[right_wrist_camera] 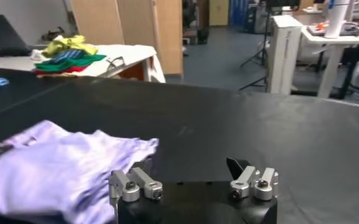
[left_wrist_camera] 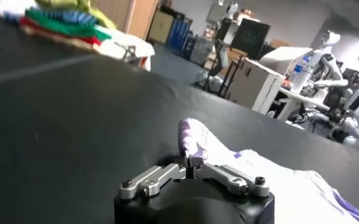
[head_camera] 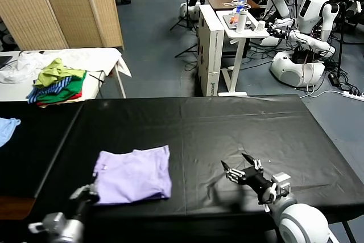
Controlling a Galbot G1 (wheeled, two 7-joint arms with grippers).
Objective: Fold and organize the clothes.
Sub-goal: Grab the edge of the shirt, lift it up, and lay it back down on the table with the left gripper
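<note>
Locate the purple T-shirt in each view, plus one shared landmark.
Head view: T-shirt folded on the near left of the black table.
Left wrist view: T-shirt just past the left claw, which is shut on its edge.
Right wrist view: T-shirt beside the open right claw.
Landmark: clothes pile.

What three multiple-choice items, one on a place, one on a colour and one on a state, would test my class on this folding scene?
1. Where does the T-shirt lie?
A. on the black table
B. on the floor
C. on the white table

2. What colour is the T-shirt?
A. red
B. pale lavender
C. green

3. How does the left gripper stand?
A. wide open above the cloth
B. out of view
C. shut on the T-shirt's edge

Answers: 1 A, it lies flat on the black top; 2 B, its cloth is light purple; 3 C, cloth is pinched between its fingers, while the right gripper waits open beside it.
</note>
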